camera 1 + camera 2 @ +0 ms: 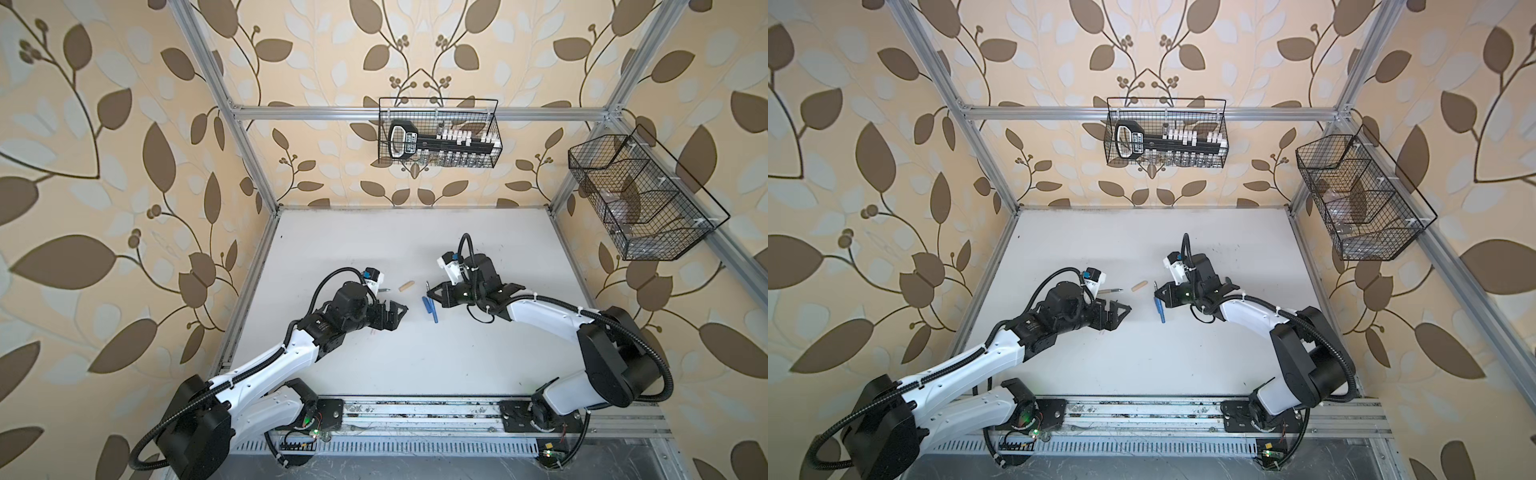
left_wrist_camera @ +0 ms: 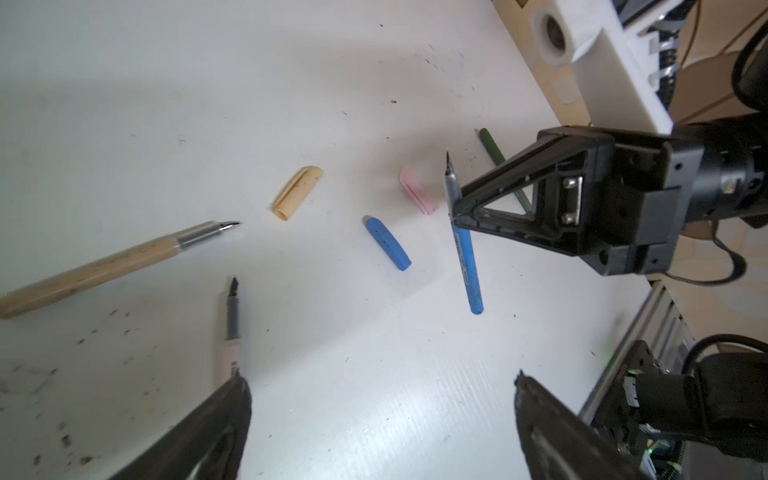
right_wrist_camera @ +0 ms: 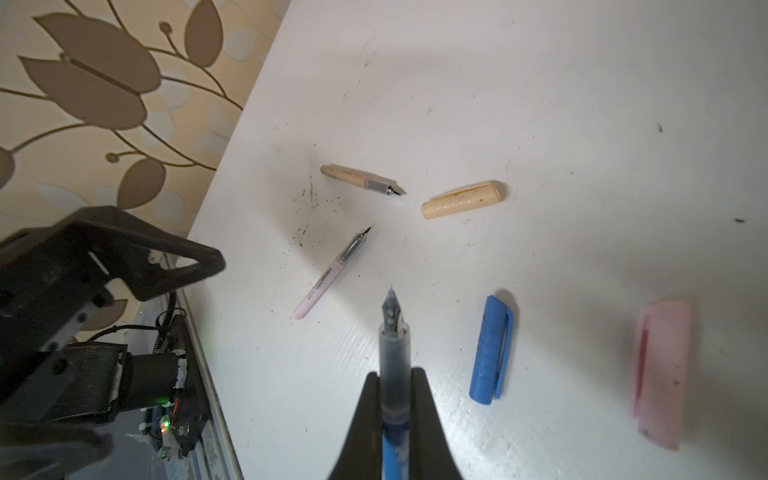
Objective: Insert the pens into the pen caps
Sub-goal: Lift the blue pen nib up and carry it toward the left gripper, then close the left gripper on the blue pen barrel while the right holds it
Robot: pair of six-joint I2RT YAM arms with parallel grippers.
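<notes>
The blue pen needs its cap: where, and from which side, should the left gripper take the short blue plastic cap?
Probably across its middle, from above: the short blue plastic cap lies flat on the white table, nothing touching it; that leaves its ends free.

1. Table (image 1: 374, 232) back half, up to back edge + both back corners: open, wide room.
2. Front-edge strip, mid: open; left arm (image 1: 266, 365) + right arm (image 1: 548, 318) over front corners.
3. Mid-table clutter: tan cap (image 1: 404, 286), blue cap (image 1: 425, 303), pink cap (image 2: 417, 195), tan pen (image 2: 104, 266), pink pen (image 2: 230, 328); tight gaps.
4. Right gripper (image 1: 430, 293) w/ blue pen (image 1: 434, 317) over centre, left gripper (image 2: 380, 376) near, facing it: little room betw.
</notes>
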